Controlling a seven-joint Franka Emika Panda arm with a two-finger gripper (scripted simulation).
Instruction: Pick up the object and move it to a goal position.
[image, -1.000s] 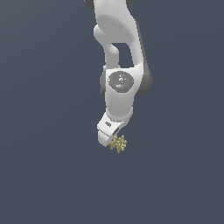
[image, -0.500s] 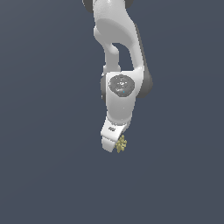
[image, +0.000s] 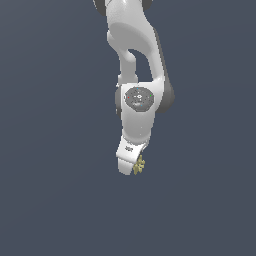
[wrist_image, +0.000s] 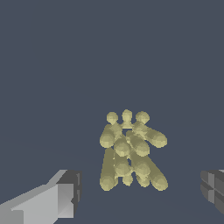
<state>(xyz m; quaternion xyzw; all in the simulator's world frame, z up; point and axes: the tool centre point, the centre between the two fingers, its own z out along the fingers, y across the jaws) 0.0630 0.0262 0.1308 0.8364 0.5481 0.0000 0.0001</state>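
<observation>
The object (wrist_image: 129, 148) is a small olive-yellow cluster of short blocky prongs lying on the flat dark grey surface. In the exterior view only its edge (image: 139, 165) shows beside the white hand; the rest is hidden behind it. My gripper (image: 129, 169) is right at the object. In the wrist view my gripper (wrist_image: 140, 192) is open wide, with one finger (wrist_image: 65, 194) on each side of the object and a clear gap to each. Nothing is held.
The white arm (image: 135, 55) comes down from the top of the exterior view. The dark grey surface (image: 50, 200) fills the rest of both views, with no other object showing.
The gripper has come lower over the object, which now shows less in the exterior view. The object has not moved.
</observation>
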